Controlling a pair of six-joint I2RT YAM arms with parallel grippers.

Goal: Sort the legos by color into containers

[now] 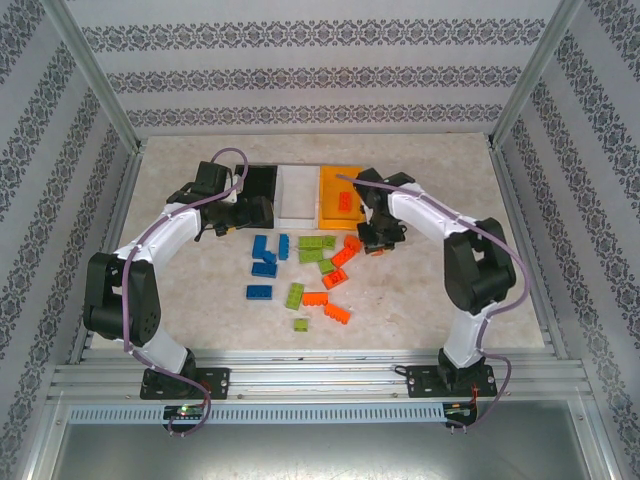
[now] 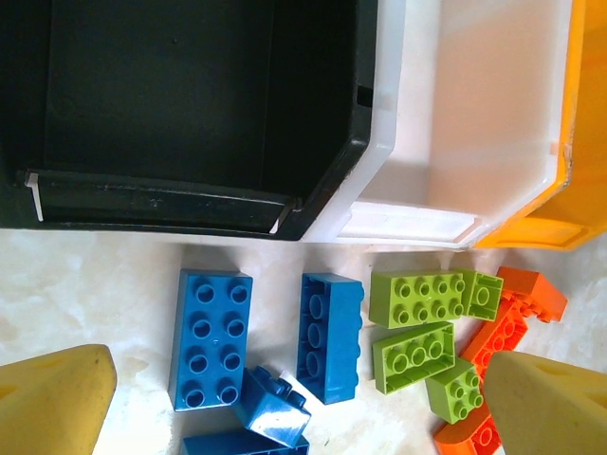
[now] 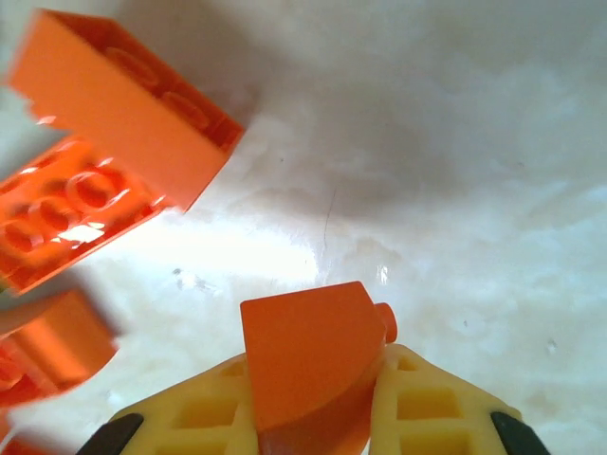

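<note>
Right gripper (image 3: 308, 417) pinched on one orange brick (image 3: 305, 365), clear of the surface toward its far edge, near orange bin (image 1: 330, 175). Arm elbow-up, reaching inward. Left gripper (image 2: 303, 417) spread wide over blue bricks (image 2: 211, 339), just before black bin (image 2: 171, 104).

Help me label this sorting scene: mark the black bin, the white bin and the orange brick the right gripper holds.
black bin (image 2: 161, 95): left wrist view, bare inner floor.
white bin (image 2: 474, 114): left wrist view, bare inner floor.
held orange brick (image 3: 305, 355): right wrist view, its smooth front face.
</note>
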